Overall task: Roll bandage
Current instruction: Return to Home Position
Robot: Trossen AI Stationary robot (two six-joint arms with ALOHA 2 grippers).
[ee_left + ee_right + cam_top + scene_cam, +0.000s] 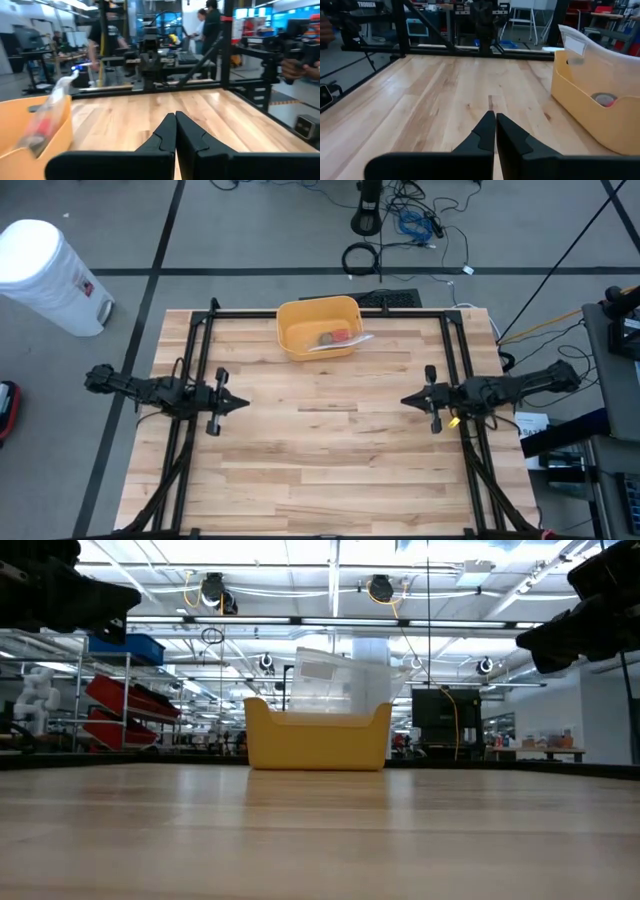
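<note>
Nearest, the light wooden plank desk [320,470] runs broad under both arms, with a black tube frame [240,314] standing along its sides and far edge. Midway up the desk the two dark arms lie level and point inward at each other, well apart. The left gripper [243,403] hangs over the left half and the right gripper [405,399] over the right half, both clear of the wood. Each wrist view shows its own fingers pressed together tip to tip, with nothing between them. Farther on, at the middle of the desk's far edge, sits the yellow plastic bin [286,340], upright and apart from both grippers. The transparent zip bag [352,342] lies in it, slanting across the right side so that its top stands above the rim in the low view. Through the bag a red roll [343,335] shows, with a duller roll [325,338] just beside it whose colour is hard to tell. Beyond the desk, on the grey floor, a white cylindrical container [50,275] stands off the far left corner, and black cables [400,225] lie tangled behind the bin. In the left wrist view, people [210,25] stand in the room past the frame.
</note>
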